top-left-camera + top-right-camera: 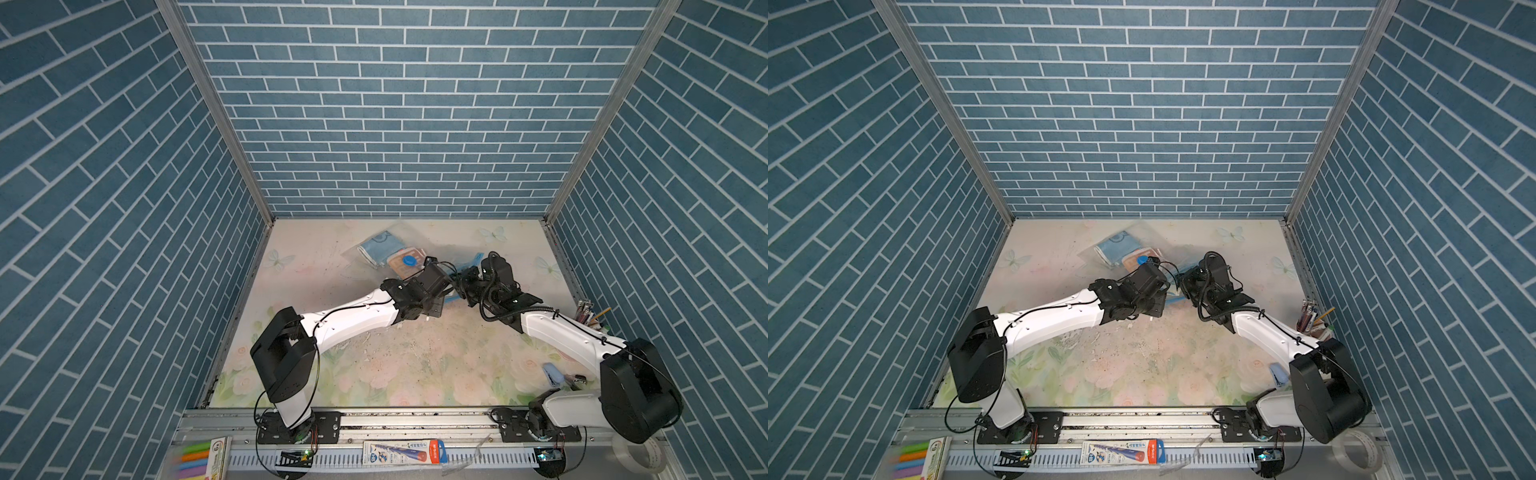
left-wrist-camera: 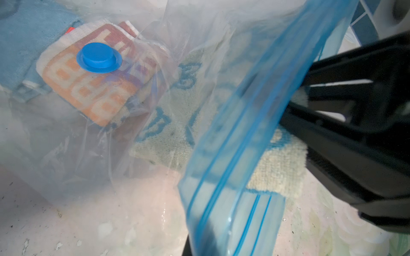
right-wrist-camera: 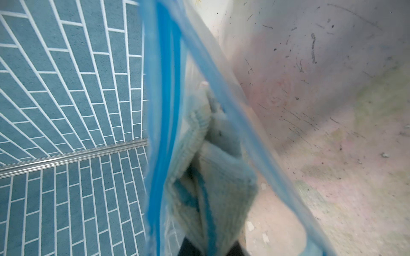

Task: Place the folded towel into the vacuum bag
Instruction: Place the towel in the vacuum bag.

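The clear vacuum bag (image 1: 365, 254) lies at the back of the table, its round blue valve cap (image 1: 409, 261) (image 2: 99, 58) facing up. My left gripper (image 2: 210, 252) (image 1: 448, 296) is shut on the bag's blue zip strip (image 2: 233, 155) and holds that edge up. The folded towel (image 2: 279, 175) (image 3: 221, 188), cream with a blue pattern, sits partly inside the bag's mouth. My right gripper (image 3: 210, 250) (image 1: 466, 283) is shut on the towel's end. Both grippers meet close together at the bag's opening.
Inside the bag lie a blue towel (image 2: 28, 44) and an orange patterned towel (image 2: 93, 88). A pen holder (image 1: 586, 313) stands by the right wall, with a small blue object (image 1: 552, 374) near the right arm's base. Blue brick walls enclose three sides.
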`<state>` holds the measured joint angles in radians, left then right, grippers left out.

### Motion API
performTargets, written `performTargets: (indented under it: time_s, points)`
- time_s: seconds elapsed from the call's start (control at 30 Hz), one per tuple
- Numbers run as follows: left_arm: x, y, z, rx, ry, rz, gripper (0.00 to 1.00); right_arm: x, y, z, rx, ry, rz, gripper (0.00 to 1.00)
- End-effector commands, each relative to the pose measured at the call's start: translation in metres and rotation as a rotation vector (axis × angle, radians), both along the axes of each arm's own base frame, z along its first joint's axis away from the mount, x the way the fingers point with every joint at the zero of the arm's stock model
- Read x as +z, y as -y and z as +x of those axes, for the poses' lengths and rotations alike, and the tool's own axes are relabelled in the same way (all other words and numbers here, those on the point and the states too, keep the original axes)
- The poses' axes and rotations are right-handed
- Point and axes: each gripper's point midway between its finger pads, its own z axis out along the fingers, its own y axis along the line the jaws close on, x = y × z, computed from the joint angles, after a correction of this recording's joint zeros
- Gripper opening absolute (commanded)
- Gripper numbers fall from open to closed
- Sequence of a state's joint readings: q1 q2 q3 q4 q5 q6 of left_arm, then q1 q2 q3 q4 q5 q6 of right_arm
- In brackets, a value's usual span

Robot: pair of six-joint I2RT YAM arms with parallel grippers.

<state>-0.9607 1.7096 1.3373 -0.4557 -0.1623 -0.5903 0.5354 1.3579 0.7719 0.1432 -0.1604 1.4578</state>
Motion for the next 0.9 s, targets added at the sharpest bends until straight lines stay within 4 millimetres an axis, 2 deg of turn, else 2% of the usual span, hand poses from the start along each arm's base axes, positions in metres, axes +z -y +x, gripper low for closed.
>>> performTargets:
  time_s: [0.0,0.2,0.4,0.67,0.77,0.87]
  points:
    - [0.024,0.003,0.000,-0.010,0.041,-0.032,0.00,-0.015,-0.001,-0.002,-0.007,-0.021,-0.019,0.00]
    - [0.023,0.002,0.000,-0.009,0.038,-0.027,0.00,-0.010,-0.011,0.000,0.027,0.001,0.007,0.00]
    - [0.023,0.001,0.000,-0.005,0.038,-0.026,0.00,-0.010,-0.004,-0.007,0.030,0.005,-0.026,0.02]
    - [0.019,0.005,-0.002,-0.009,0.020,-0.038,0.00,-0.009,-0.022,-0.001,0.037,0.001,0.021,0.03]
    - [0.020,0.005,-0.002,-0.008,0.021,-0.042,0.00,-0.011,-0.025,0.001,0.023,-0.003,0.018,0.05]
    - [0.020,0.005,-0.002,-0.009,0.022,-0.042,0.00,-0.014,-0.028,0.002,0.022,-0.008,0.016,0.12]
